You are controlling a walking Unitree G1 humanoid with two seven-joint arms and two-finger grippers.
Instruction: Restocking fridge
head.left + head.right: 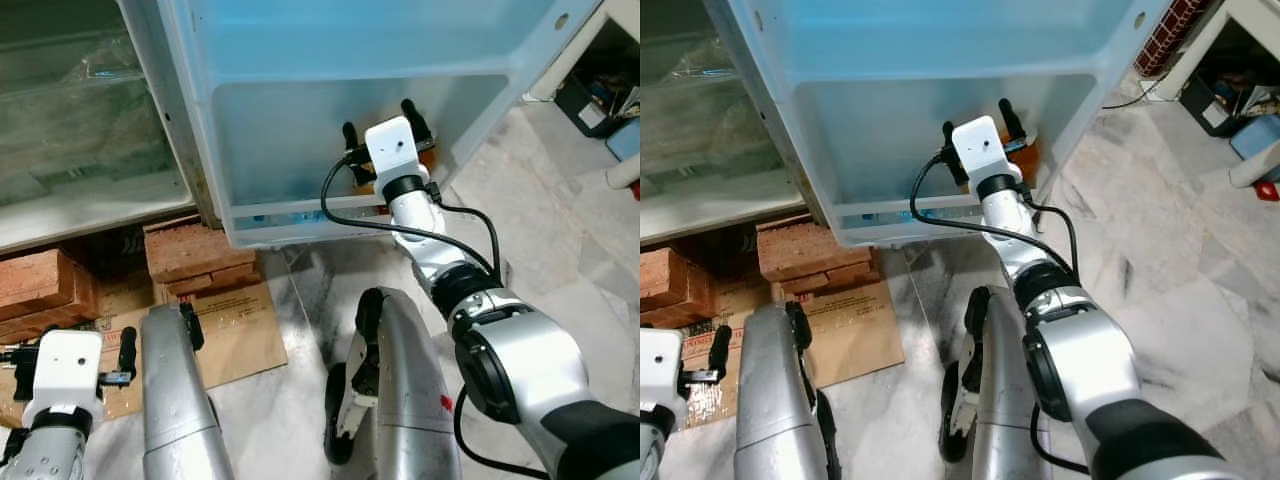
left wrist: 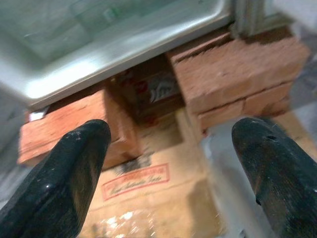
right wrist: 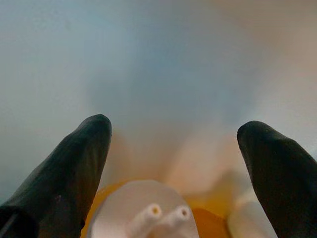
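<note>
Jaws wide — right gripper [image 1: 380,126] over orange, white-capped bottle [image 3: 148,210] — fridge door shelf [image 1: 300,215].

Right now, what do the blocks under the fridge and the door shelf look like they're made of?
The blocks look like fired clay brick: reddish-brown, rough and matte, with layered edges. The door shelf looks like moulded plastic, pale bluish-white and semi-translucent, with a smooth, faintly glossy face; an orange item below the open right hand shows dimly through it.
</note>
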